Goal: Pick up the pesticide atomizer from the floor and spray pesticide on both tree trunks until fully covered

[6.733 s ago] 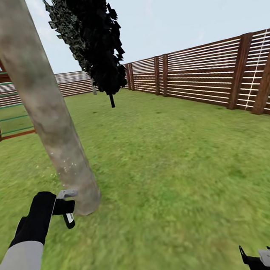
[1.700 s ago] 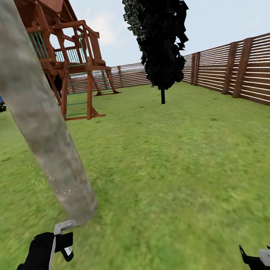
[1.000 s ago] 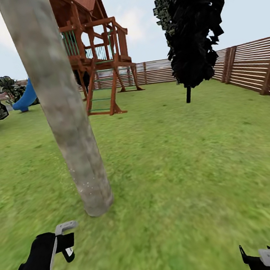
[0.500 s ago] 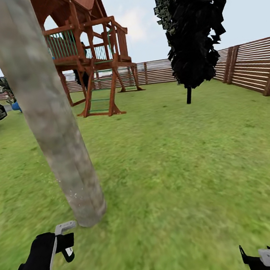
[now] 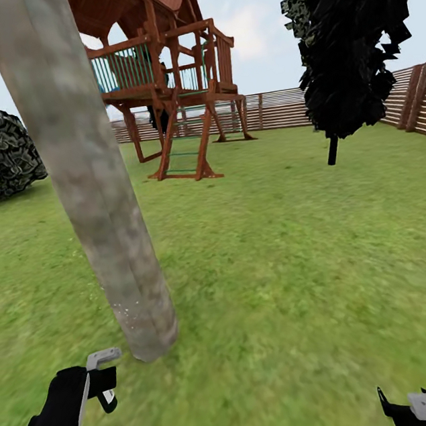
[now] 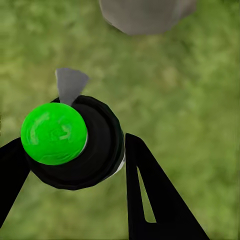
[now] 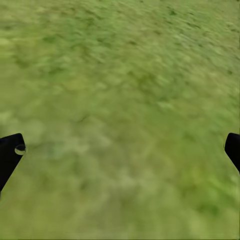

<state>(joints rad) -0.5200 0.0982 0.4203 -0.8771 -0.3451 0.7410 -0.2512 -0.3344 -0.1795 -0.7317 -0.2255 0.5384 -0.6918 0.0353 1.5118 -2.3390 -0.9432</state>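
Pesticide atomizer, black-bodied with a green round cap [image 6: 54,133], sits clamped in the left gripper [image 5: 105,384], near the thick mottled grey-beige tree trunk [image 5: 97,209]. Right gripper [image 7: 120,150] hangs spread over grass. Since earlier, the view has swung; red wooden playhouse [image 5: 167,77] behind.

no readable text, no labels, no brands, no numbers, no signs on anything shown

The tree trunk [image 5: 97,209] stands left, before the playhouse [image 5: 169,90]; fence [image 5: 280,109] behind.

Grass lawn [image 5: 301,261] (blurred) bears tree trunk [image 5: 88,190], playset [image 5: 169,97].
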